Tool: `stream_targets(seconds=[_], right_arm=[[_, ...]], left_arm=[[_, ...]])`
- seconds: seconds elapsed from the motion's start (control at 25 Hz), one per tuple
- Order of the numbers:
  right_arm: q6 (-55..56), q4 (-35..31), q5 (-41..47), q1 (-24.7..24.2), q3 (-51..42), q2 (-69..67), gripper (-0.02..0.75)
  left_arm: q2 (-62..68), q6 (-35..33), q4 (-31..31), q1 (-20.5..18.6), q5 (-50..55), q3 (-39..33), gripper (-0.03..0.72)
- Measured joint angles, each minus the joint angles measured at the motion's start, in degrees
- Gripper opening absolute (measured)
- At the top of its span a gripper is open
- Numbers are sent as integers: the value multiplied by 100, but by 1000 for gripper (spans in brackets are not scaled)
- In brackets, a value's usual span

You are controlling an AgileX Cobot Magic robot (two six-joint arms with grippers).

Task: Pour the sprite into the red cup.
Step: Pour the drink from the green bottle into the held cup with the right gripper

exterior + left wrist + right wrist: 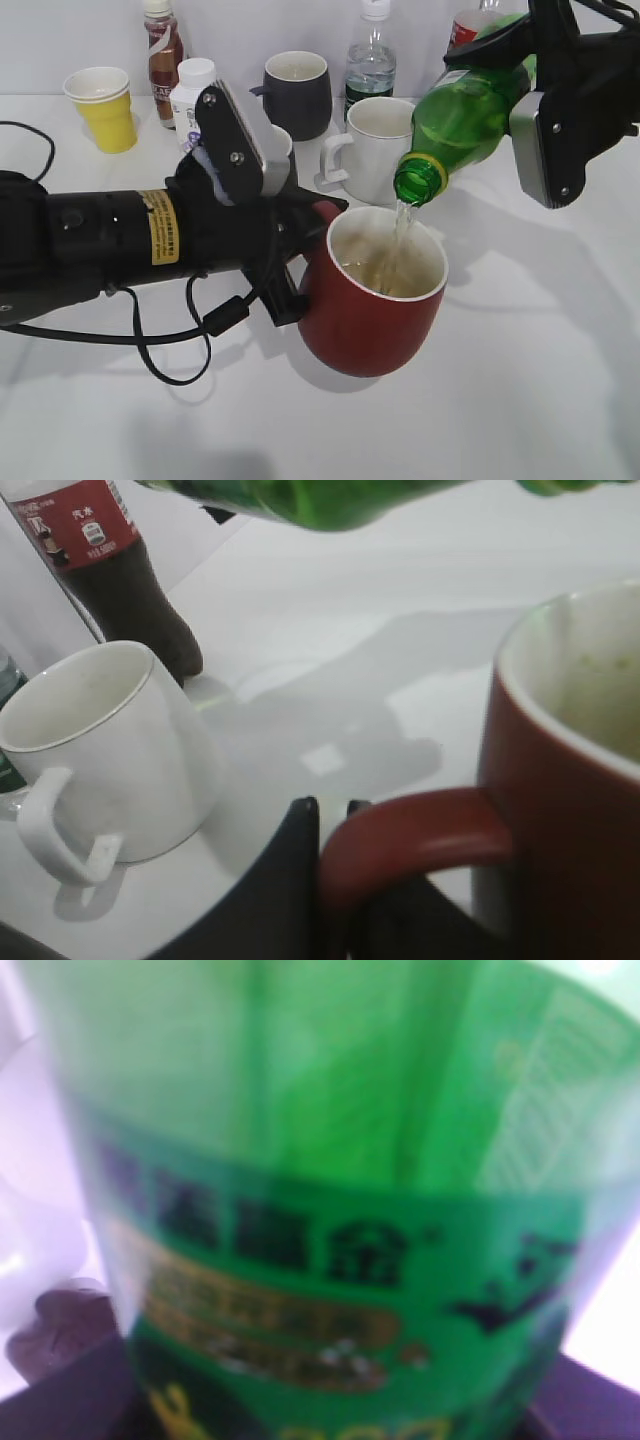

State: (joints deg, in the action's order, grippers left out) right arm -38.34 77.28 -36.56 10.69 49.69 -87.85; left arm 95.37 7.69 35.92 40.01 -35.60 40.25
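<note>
The sprite [462,118], a green bottle with its cap off, is tilted mouth-down over the red cup [372,312]. A clear stream falls from its mouth into the cup. My right gripper [530,95] is shut on the bottle's body; the label fills the right wrist view [320,1250]. My left gripper [305,250] is shut on the cup's loop handle [415,835] and holds the cup tilted a little above the table. The cup's white inside [590,680] shows at the right of the left wrist view, and the bottle [320,500] crosses its top edge.
A white mug [365,148] [100,750] stands just behind the cup. A dark cola bottle [110,570], a black mug [297,92], a clear water bottle [371,60], a yellow paper cup [102,107], a brown drink bottle [161,45] and a small white bottle [192,100] line the back.
</note>
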Motion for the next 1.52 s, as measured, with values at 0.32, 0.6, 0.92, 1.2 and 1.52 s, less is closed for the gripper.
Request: stream_targets(seconds=[0.32,0.6,0.92,1.2,1.52], right_arm=[[-91,0,-5,0,0,0,392],[-214,-1,-5,0,0,0,392],[-258,-68,-5,0,0,0,392],[-214,-130,-5,0,0,0,392],[1429,-134,-18,0,0,0,392]], left_arm=[[0,-5,10,0,0,0,50],[0,-5,16,0,0,0,50],[0,-5,16,0,0,0,50],[0,-5,16,0,0,0,50],[0,-5,16,0,-48,0,50]])
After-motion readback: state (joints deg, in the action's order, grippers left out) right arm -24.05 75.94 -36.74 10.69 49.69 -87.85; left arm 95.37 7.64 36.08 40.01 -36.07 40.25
